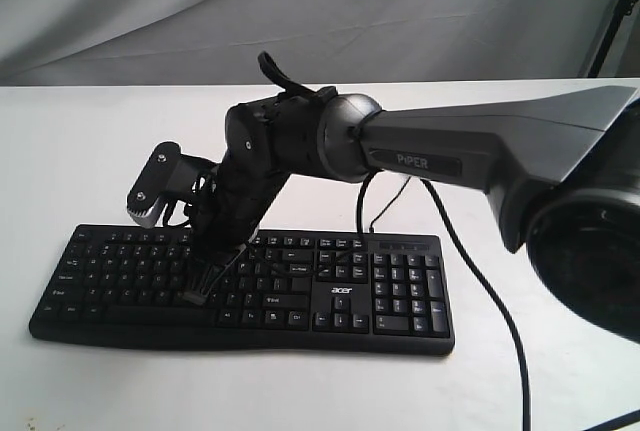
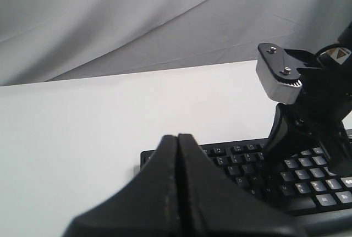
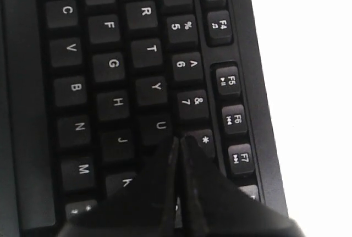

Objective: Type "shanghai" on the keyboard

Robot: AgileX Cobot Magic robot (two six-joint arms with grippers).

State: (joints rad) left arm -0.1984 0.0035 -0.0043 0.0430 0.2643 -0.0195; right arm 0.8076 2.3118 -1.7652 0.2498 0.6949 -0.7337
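Note:
The black keyboard (image 1: 395,286) with its white "acer" logo lies on the white table. My right gripper (image 1: 197,294) reaches across from the right and points down onto the letter keys left of the middle. In the right wrist view the right gripper (image 3: 179,139) is shut with nothing in it; its tips sit where the U key (image 3: 159,125) and the 8/* key (image 3: 204,138) meet, and the key beneath is hidden. In the left wrist view the left gripper (image 2: 177,137) is shut and empty, above the table beside the keyboard (image 2: 242,163).
A thin black cable (image 1: 392,198) runs back from the keyboard, and a thicker one (image 1: 490,301) crosses the table on the right. Grey cloth (image 1: 300,11) hangs behind. The right arm's wrist camera (image 2: 280,75) stands over the keys.

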